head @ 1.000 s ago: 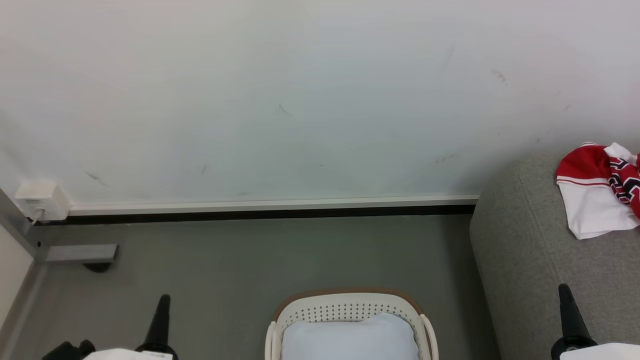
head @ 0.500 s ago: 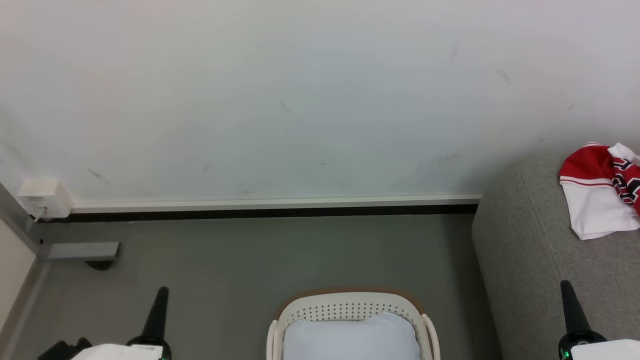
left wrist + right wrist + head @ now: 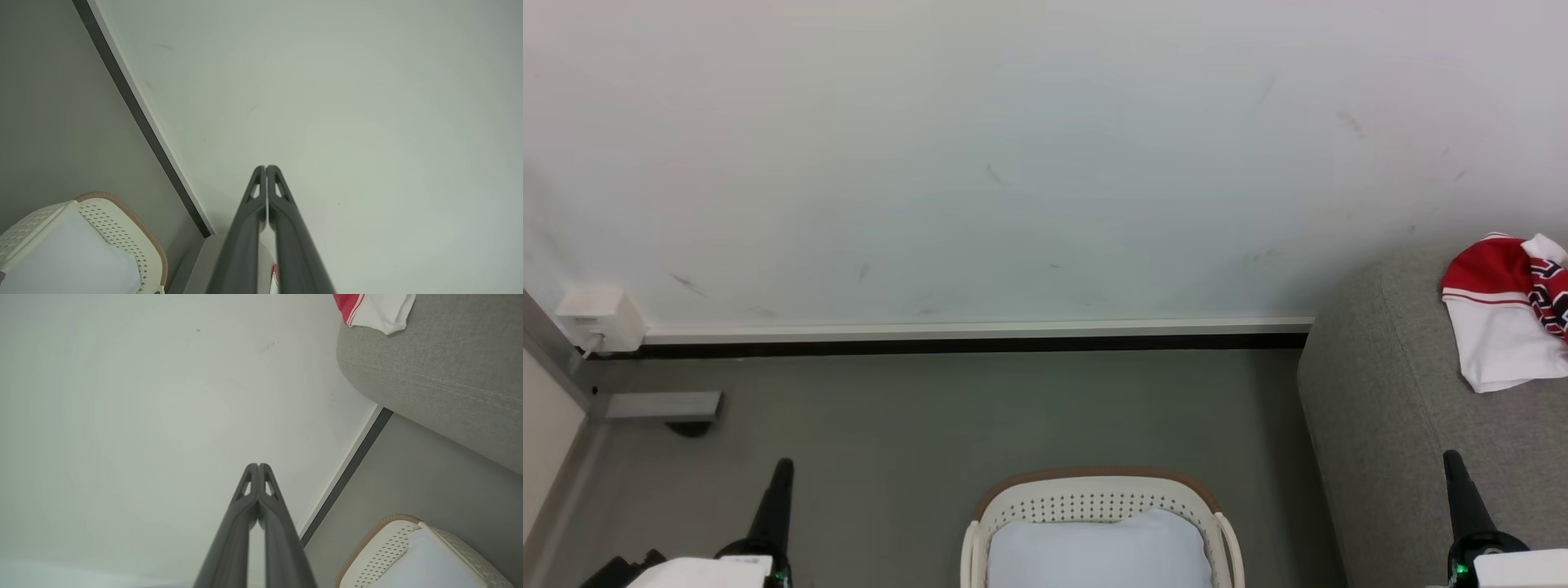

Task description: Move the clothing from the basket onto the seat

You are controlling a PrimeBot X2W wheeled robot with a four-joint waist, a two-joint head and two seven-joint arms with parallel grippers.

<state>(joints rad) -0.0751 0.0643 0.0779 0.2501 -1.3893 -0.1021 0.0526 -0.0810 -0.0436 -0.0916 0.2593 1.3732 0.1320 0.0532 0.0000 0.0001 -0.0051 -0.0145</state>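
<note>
A red and white piece of clothing (image 3: 1507, 314) lies crumpled on the grey seat (image 3: 1388, 392) at the right; a corner of the clothing (image 3: 378, 308) also appears in the right wrist view, on the seat (image 3: 441, 371). The cream basket (image 3: 1094, 500) stands on the floor at bottom centre, with a plain pale blue-white cloth (image 3: 1098, 551) in it. My left gripper (image 3: 783, 467) is shut and empty to the left of the basket. My right gripper (image 3: 1452, 459) is shut and empty in front of the seat. Both point toward the wall.
A white wall (image 3: 1013, 163) with a pale skirting and dark strip runs behind the grey floor (image 3: 931, 425). A small white box (image 3: 592, 317) with a cable sits low at the left, beside a grey metal foot (image 3: 662, 406).
The camera has turned slightly left, so the scene drifts right. My left gripper has risen a little in view; the right one sits slightly higher and further right. Both stay shut.
</note>
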